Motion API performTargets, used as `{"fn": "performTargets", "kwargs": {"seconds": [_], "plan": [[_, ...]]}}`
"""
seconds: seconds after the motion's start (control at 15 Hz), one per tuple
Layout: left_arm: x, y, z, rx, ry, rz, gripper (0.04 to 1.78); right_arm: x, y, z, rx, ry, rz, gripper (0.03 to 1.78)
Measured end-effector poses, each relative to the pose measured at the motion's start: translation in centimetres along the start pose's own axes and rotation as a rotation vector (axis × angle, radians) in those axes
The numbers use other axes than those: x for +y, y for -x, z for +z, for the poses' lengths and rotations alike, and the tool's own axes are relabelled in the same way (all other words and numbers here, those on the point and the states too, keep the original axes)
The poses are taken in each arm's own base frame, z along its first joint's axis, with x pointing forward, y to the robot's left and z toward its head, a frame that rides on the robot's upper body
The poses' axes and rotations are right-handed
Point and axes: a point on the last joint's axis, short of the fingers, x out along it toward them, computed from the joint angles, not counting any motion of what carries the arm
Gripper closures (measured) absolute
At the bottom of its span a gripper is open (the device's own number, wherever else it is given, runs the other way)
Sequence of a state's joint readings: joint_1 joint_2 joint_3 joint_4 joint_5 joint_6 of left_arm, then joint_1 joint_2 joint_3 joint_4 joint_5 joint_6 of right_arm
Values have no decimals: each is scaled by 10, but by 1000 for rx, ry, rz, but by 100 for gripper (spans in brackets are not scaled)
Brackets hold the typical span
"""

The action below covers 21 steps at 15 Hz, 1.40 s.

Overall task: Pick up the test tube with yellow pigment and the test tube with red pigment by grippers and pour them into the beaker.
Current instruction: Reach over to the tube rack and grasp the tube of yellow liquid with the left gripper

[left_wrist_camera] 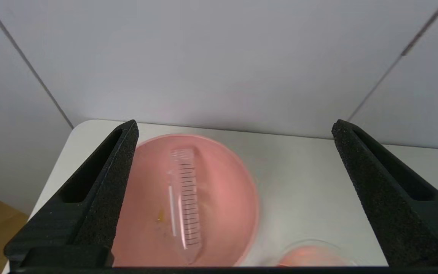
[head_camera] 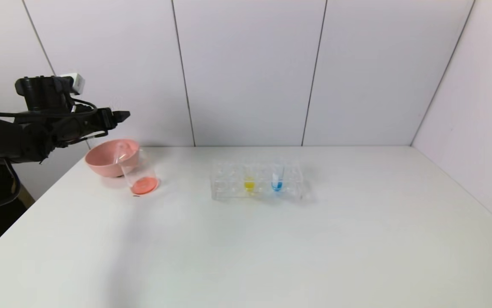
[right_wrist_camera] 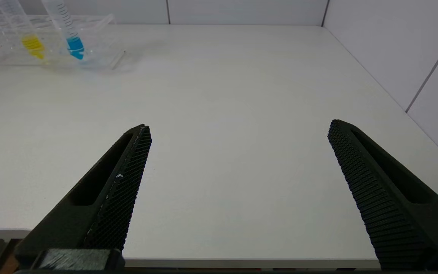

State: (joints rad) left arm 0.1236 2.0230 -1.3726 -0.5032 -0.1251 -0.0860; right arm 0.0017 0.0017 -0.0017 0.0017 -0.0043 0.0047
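The yellow-pigment test tube (head_camera: pixel 249 181) stands in a clear rack (head_camera: pixel 228 188) at mid-table; it also shows in the right wrist view (right_wrist_camera: pixel 31 42). No tube holding red liquid shows. An empty clear graduated tube (left_wrist_camera: pixel 186 205) lies inside the pink bowl (left_wrist_camera: pixel 226 182). The beaker (head_camera: pixel 141 176) stands beside the bowl (head_camera: pixel 100 164) with red-orange liquid at its bottom, and its rim shows in the left wrist view (left_wrist_camera: pixel 312 255). My left gripper (head_camera: pixel 119 115) (left_wrist_camera: pixel 234 125) is open and empty, above the bowl. My right gripper (right_wrist_camera: pixel 239 125) is open and empty at the table's near edge.
A blue-liquid tube (head_camera: pixel 277 179) (right_wrist_camera: pixel 75 45) stands in the rack next to the yellow one. White walls close the table at the back and the right. The bowl and beaker sit near the table's far left corner.
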Motion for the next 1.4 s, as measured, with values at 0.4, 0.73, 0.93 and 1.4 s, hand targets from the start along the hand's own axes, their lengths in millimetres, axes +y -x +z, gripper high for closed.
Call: {"fn": "performTargets", "kwargs": {"seconds": [0.4,0.73,0.93,1.4], "plan": [[-51,54,16,-15,-18,-134,5,0,0,0,0,0,-1,11],[-87,99,6,17,-54,-246,5,0,0,0,0,0,-1,11],[-116,120,-5,44,-86,-350,5,0,0,0,0,0,-1,11],[-174,156,-35,64,-122,-580,5,0,0,0,0,0,-1,11]]}}
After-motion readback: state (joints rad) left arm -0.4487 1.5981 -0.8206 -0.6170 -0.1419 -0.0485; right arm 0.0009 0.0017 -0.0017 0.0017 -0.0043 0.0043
